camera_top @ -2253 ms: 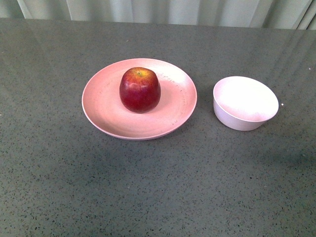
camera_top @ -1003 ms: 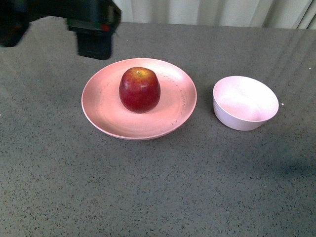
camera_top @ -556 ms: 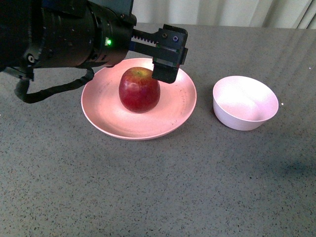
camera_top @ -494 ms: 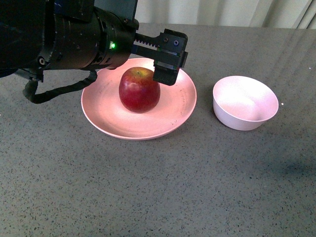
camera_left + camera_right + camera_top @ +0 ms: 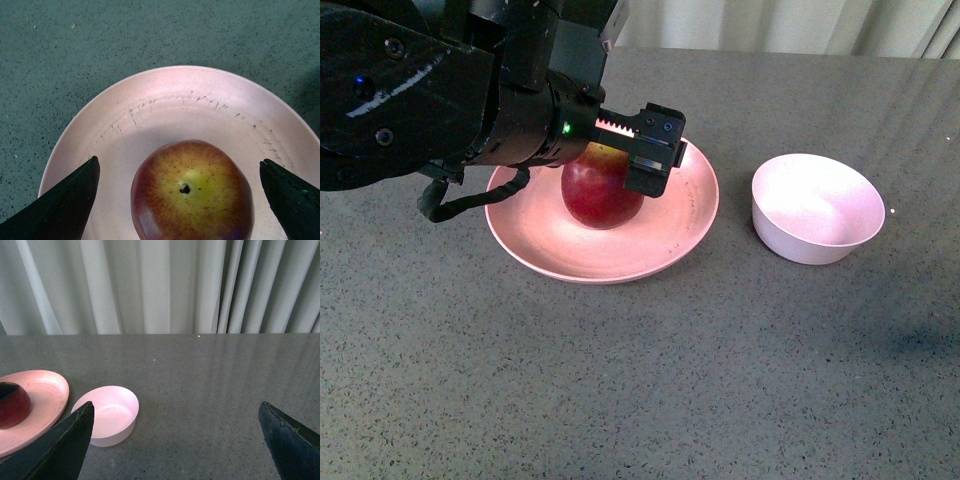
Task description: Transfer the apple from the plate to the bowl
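The dark red apple [image 5: 598, 198] sits in the middle of the wide pink plate [image 5: 605, 262]. My left gripper [image 5: 610, 170] hangs open right over it, one finger [image 5: 647, 172] down beside the apple's right flank. In the left wrist view the apple [image 5: 192, 192] shows its yellow stem patch between the two spread fingertips of the left gripper [image 5: 182, 200], with plate [image 5: 165, 110] all round. The small pale bowl [image 5: 817, 208] stands empty to the plate's right. My right gripper [image 5: 175, 440] is open and empty above the table, with the bowl [image 5: 107, 412], plate [image 5: 45, 390] and apple [image 5: 12, 405] in its view.
The grey speckled table [image 5: 650, 380] stretches wide in front of the plate and bowl. Pale curtains [image 5: 165, 285] hang behind the table's far edge. The left arm's black body [image 5: 430, 90] covers the table's back left.
The left arm came in from the upper left, reached over the plate and has sunk lower, so its open fingers now straddle the apple. Apple, plate and bowl have not moved.
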`<action>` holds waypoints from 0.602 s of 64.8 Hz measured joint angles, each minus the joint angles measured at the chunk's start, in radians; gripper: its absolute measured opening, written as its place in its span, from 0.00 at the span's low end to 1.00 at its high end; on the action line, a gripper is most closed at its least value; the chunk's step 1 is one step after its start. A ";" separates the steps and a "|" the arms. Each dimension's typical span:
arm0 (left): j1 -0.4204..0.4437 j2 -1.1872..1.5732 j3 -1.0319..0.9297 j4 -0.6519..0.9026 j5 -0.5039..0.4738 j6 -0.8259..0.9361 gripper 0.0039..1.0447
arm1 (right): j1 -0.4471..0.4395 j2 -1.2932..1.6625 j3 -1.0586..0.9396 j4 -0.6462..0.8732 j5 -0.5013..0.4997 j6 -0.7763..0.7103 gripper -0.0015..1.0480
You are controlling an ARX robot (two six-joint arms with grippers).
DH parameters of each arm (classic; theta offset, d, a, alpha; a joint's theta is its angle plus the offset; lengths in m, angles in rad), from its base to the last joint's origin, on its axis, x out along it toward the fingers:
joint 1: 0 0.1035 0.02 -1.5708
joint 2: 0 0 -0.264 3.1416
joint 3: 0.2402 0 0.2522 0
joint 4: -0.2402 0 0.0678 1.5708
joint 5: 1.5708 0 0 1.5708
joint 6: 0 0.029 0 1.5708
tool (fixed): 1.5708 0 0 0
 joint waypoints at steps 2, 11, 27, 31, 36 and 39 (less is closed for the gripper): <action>0.002 0.009 0.006 -0.005 -0.003 0.000 0.92 | 0.000 0.000 0.000 0.000 0.000 0.000 0.91; 0.008 0.037 0.034 -0.026 -0.012 -0.010 0.92 | 0.000 0.000 0.000 0.000 0.000 0.000 0.91; 0.007 0.053 0.048 -0.040 -0.026 -0.021 0.87 | 0.000 0.000 0.000 0.000 0.000 0.000 0.91; 0.005 0.055 0.048 -0.042 -0.026 -0.023 0.76 | 0.000 0.000 0.000 0.000 0.000 0.000 0.91; 0.004 0.056 0.048 -0.049 -0.028 -0.024 0.66 | 0.000 0.000 0.000 0.000 0.000 0.000 0.91; 0.003 0.056 0.047 -0.050 -0.029 -0.023 0.63 | 0.000 0.000 0.000 0.000 0.000 0.000 0.91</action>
